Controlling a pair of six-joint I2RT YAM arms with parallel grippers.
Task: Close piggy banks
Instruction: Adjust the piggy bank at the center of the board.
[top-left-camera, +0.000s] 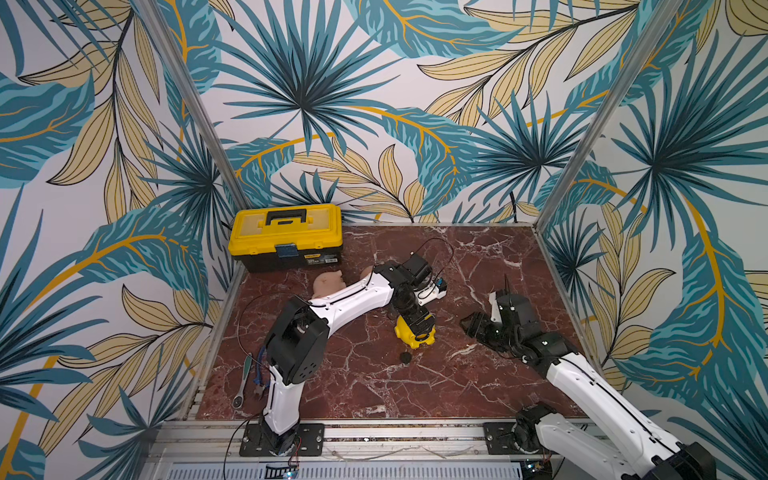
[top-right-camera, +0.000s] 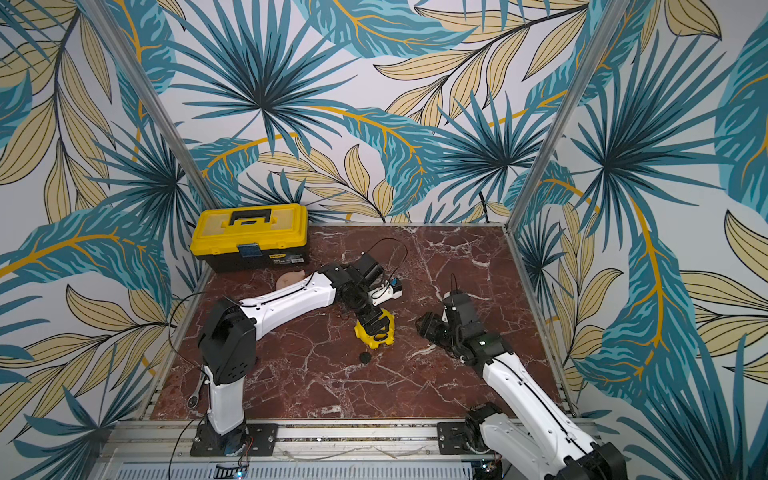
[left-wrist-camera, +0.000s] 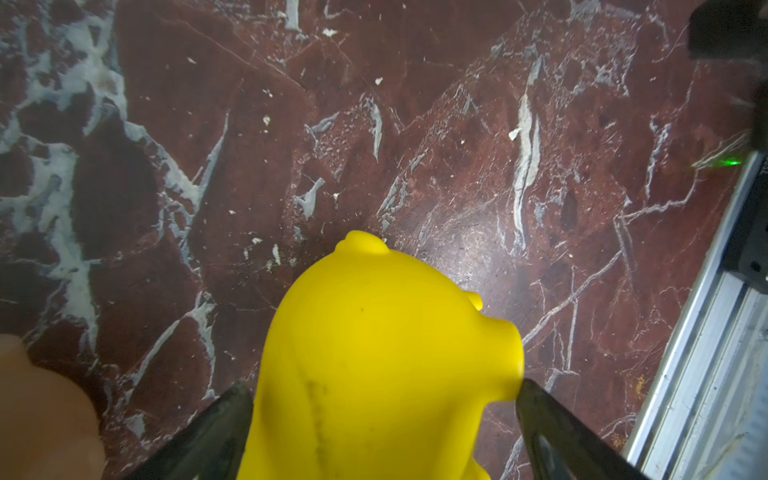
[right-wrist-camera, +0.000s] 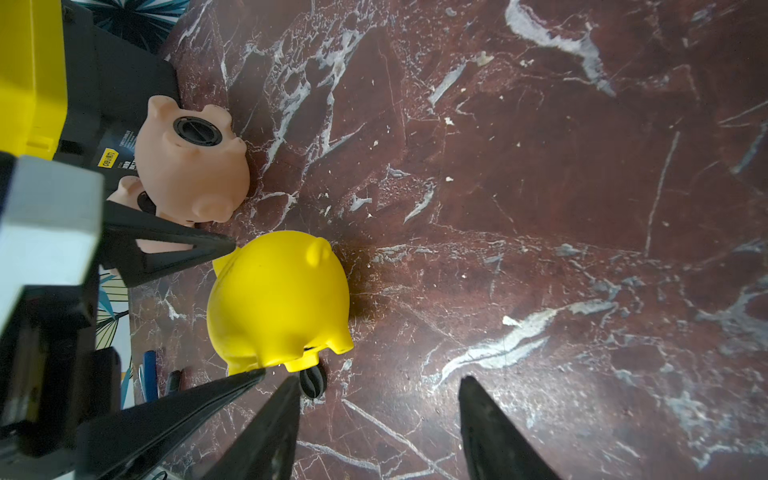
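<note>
Yellow pig between open left jaws; right jaws parted, empty, free for black plug lying just beside pig.

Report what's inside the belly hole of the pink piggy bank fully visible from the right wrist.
A black slotted plug fills the hole of the pink piggy bank, hiding its hollow interior.

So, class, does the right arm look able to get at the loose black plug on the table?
Probably yes. The plug lies on bare table, just ahead of the right arm's open fingers. It sits close to the yellow pig, so room is tight.
</note>
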